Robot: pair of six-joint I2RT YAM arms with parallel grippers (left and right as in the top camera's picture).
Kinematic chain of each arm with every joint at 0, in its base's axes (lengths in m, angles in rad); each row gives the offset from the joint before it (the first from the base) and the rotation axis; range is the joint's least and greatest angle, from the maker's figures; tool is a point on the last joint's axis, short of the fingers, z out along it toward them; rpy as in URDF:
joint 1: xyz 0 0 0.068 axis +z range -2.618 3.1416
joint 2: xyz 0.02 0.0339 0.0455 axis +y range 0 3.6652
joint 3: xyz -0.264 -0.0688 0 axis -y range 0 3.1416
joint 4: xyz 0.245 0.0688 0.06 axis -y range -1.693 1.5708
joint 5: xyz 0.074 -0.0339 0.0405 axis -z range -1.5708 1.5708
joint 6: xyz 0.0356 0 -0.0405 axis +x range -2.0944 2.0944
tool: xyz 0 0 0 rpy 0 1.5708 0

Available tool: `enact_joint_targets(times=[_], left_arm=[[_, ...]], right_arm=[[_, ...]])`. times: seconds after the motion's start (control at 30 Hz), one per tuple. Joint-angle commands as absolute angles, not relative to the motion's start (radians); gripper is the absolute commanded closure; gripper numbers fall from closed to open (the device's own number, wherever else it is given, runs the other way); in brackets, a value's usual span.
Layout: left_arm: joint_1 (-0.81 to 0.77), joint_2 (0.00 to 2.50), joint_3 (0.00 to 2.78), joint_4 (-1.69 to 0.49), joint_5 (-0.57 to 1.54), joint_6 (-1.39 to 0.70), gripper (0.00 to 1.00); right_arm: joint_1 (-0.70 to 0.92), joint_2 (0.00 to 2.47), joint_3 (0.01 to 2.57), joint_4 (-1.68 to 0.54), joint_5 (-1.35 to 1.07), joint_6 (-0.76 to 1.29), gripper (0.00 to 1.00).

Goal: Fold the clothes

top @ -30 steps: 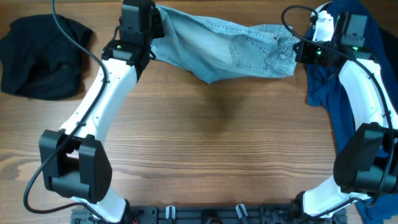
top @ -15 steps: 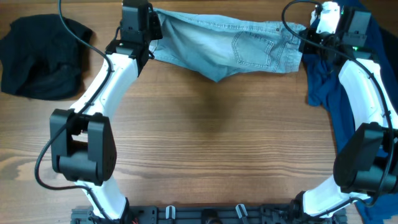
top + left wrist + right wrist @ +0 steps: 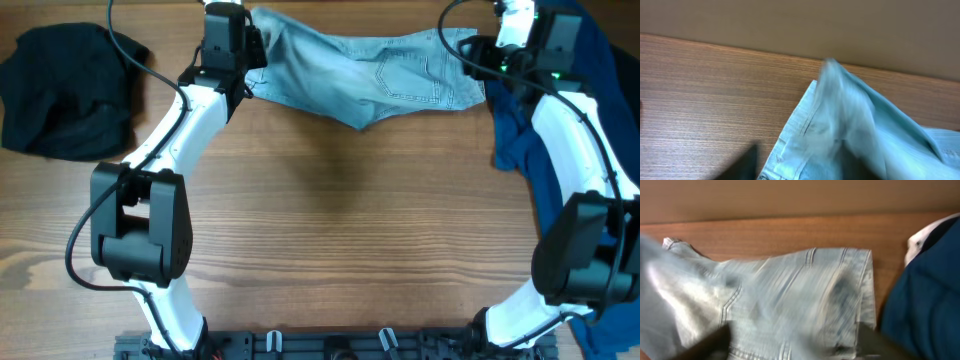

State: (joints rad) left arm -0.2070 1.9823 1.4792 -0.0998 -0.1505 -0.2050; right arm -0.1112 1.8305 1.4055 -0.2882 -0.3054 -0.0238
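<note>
The pale-blue denim shorts (image 3: 370,70) are spread along the table's far edge, back pocket up, between my two grippers. My left gripper (image 3: 252,42) is at their left end. In the left wrist view its jaws stand apart over the blurred denim (image 3: 850,125), with one dark finger (image 3: 742,165) showing at the lower left. My right gripper (image 3: 482,55) is at the waistband end. Its fingers (image 3: 712,342) are spread wide above the denim (image 3: 790,295), gripping nothing.
A black garment (image 3: 65,90) is bunched at the far left of the wooden table (image 3: 340,220). A larger dark-blue garment (image 3: 520,130) lies along the right side under the right arm, just beside the shorts' waistband (image 3: 865,290).
The left gripper came down near the far edge. Both grippers went from shut to open, and the shorts are dropping onto the table, their left end still raised.
</note>
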Motion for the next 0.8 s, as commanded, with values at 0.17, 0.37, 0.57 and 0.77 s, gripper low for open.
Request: enact_joint_targets(times=[0.17,0.37,0.57,0.77], left_arm=[[-0.207,1.998,1.487,-0.138,-0.146,-0.221,0.00],[-0.207,1.998,1.486,-0.408,-0.074,-0.296,0.07],[-0.209,2.000,1.486,-0.568,0.091,-0.402,0.07],[-0.254,2.049,1.486,-0.479,0.213,-0.440,0.00]], right_arm=[[-0.125,1.859,1.435,-0.284,-0.258,0.034,0.00],[-0.152,1.859,1.420,-0.537,-0.263,0.195,0.00],[-0.150,1.867,1.405,-0.549,-0.295,0.242,0.01],[-0.149,2.046,1.405,-0.570,-0.412,0.208,0.00]])
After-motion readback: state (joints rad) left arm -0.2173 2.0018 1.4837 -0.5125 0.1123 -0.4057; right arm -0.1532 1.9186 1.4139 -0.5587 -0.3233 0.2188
